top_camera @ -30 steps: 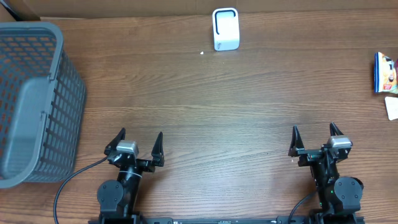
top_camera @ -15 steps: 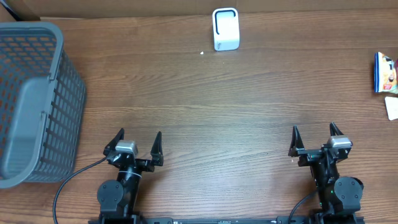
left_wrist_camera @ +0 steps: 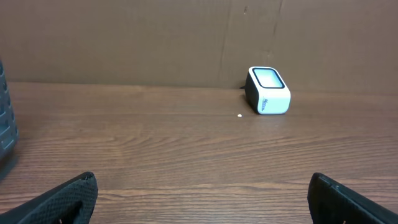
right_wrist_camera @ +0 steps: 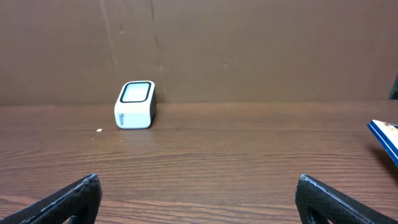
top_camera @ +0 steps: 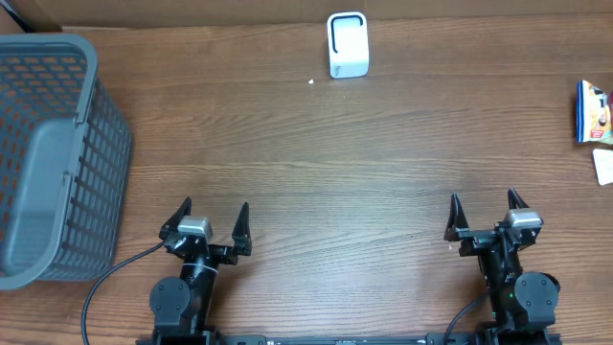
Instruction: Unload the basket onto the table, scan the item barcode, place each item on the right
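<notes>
- Left tool (top_camera: 215, 205): jaws spread wide, empty.
- Right tool (top_camera: 484, 196): jaws spread wide, empty.
- Packet (top_camera: 593, 112): right edge of counter (top_camera: 335, 153), well apart from both tools.
- Scanner (top_camera: 347, 44): back centre, upright.

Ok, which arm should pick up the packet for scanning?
Right. The packet lies at the right edge of the table, on the right gripper's side, with nothing in between. The left gripper sits on the other side, near the basket. Both stand open and empty.
</notes>
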Robot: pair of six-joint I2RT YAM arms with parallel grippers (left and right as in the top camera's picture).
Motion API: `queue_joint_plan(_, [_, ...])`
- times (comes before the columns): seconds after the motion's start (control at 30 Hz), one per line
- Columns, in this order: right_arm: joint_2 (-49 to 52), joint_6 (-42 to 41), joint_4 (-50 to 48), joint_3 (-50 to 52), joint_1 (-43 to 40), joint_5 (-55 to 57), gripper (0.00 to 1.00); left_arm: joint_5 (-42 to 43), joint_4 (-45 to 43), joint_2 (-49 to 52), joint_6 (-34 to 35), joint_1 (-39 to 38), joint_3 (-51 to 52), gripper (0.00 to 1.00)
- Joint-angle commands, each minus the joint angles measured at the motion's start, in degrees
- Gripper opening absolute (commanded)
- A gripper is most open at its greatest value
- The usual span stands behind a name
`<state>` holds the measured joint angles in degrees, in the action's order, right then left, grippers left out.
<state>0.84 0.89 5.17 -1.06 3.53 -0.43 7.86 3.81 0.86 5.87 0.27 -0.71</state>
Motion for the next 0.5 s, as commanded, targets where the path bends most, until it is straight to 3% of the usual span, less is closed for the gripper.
queue_joint_plan(0.0, [-0.7,0.2,-0.4,0.6,0.5,0.4,1.00,-0.6,0.0,-0.7,0.8,0.5,0.4,1.00])
queue_joint_plan(0.47, [-0.7,0.2,-0.4,0.6,0.5,0.4,1.00,-3.6,0.4,-0.7,-1.6,0.5,0.4,1.00])
